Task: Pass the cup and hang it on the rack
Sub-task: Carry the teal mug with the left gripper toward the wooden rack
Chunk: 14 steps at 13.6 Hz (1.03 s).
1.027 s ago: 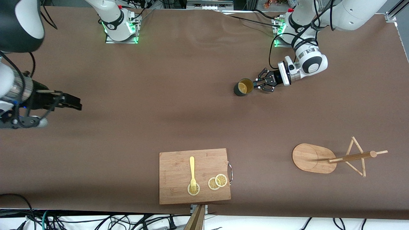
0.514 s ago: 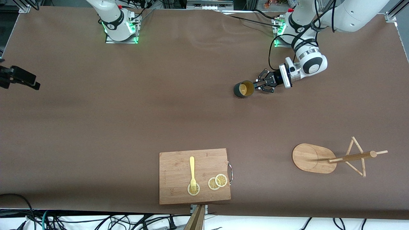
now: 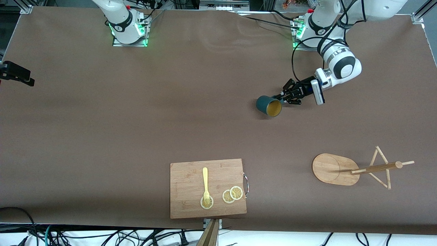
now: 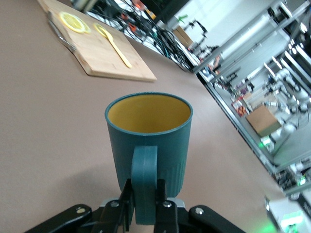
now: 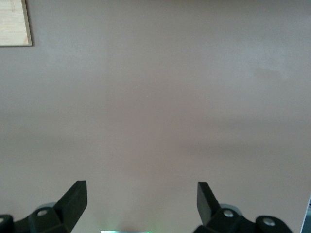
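Observation:
The dark teal cup [image 3: 269, 106] with its yellow inside hangs tilted over the table, in front of the left arm's base. My left gripper [image 3: 282, 98] is shut on its loop handle. The left wrist view shows the cup [image 4: 149, 127] with the handle pinched in the left gripper [image 4: 144, 194]. The wooden rack [image 3: 375, 168] stands on its oval base [image 3: 329, 169] near the front edge, at the left arm's end of the table. My right gripper [image 3: 18, 73] sits at the table's right-arm end. In its wrist view the right gripper [image 5: 141, 194] is open over bare cloth.
A rectangular cutting board [image 3: 207, 188] lies at the front edge, mid-table, with a yellow fork [image 3: 205, 182] and lemon slices [image 3: 232, 194] on it. The board also shows in the left wrist view [image 4: 99, 53]. Brown cloth covers the table between cup and rack.
The left gripper has carried the cup a little toward the front camera and tilted its mouth that way. The right arm has pulled back to its end of the table.

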{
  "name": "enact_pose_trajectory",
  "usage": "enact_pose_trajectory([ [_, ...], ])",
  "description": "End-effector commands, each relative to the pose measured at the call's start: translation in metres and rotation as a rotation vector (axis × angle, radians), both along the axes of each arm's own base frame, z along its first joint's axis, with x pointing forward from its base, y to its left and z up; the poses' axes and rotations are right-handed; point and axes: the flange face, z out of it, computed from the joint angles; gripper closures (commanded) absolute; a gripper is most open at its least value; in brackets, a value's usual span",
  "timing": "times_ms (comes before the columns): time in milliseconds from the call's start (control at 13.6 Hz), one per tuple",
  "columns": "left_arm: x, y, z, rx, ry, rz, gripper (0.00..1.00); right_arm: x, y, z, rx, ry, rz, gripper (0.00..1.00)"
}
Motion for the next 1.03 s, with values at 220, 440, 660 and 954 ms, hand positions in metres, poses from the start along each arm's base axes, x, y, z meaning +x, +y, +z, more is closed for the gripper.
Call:
enact_pose_trajectory([
  [220, 0.021, 0.055, 0.027, -0.204, 0.213, 0.177, 1.00, -0.011, -0.022, -0.004, 0.044, 0.011, 0.017, 0.00],
  [440, 0.038, 0.107, 0.053, -0.204, 0.362, 0.206, 1.00, -0.016, -0.034, 0.001, 0.064, 0.000, -0.003, 0.00],
  [660, 0.056, 0.137, 0.097, -0.171, 0.579, 0.187, 1.00, -0.016, -0.035, -0.001, 0.061, 0.005, 0.034, 0.00],
  [954, 0.090, 0.184, 0.163, -0.113, 0.822, 0.146, 1.00, -0.013, -0.033, -0.004, 0.062, 0.013, 0.039, 0.00],
])
